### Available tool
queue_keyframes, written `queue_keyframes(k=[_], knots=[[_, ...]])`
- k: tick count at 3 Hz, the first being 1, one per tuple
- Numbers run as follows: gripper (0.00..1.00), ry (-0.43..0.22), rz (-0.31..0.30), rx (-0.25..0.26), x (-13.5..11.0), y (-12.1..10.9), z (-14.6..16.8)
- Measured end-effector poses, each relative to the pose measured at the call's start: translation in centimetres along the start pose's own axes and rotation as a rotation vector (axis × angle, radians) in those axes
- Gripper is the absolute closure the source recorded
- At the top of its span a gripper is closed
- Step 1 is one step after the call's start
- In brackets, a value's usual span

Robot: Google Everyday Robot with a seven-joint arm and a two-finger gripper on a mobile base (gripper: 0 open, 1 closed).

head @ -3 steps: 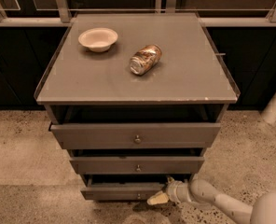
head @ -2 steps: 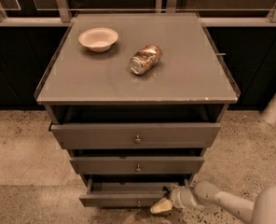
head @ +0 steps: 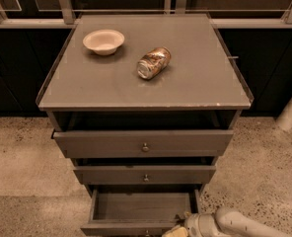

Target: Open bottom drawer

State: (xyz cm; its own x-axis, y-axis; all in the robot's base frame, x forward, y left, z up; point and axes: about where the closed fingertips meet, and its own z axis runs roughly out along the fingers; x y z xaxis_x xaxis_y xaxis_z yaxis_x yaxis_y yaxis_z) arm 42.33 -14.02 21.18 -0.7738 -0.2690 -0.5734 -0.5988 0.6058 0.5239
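Observation:
The bottom drawer (head: 136, 228) is the lowest of three grey drawers in the cabinet. It stands pulled out toward me, and its empty inside shows from above. Its small brass knob (head: 147, 233) sits at the frame's bottom edge. My gripper (head: 174, 231) is at the drawer's front right corner, at the bottom of the view, on the end of the white arm (head: 235, 224) that reaches in from the lower right. The gripper's cream tips are cut off by the frame edge.
The middle drawer (head: 145, 174) and the top drawer (head: 144, 143) both stand slightly open above. On the cabinet top (head: 200, 83) sit a white bowl (head: 103, 41) and a tipped can (head: 153, 62). Speckled floor surrounds the cabinet. A white pole (head: 291, 107) stands at right.
The bottom drawer has slid out toward me, from nearly closed to wide open. My gripper has moved toward me with the drawer's front.

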Motion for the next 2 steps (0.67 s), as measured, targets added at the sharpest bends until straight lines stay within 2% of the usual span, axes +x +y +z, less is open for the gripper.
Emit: queue_keyframes(k=[1,2], knots=[[0.0,0.0,0.0,0.0,0.0,0.0,0.0],[0.0,0.013,0.026,-0.002,0.66,-0.07,0.07]])
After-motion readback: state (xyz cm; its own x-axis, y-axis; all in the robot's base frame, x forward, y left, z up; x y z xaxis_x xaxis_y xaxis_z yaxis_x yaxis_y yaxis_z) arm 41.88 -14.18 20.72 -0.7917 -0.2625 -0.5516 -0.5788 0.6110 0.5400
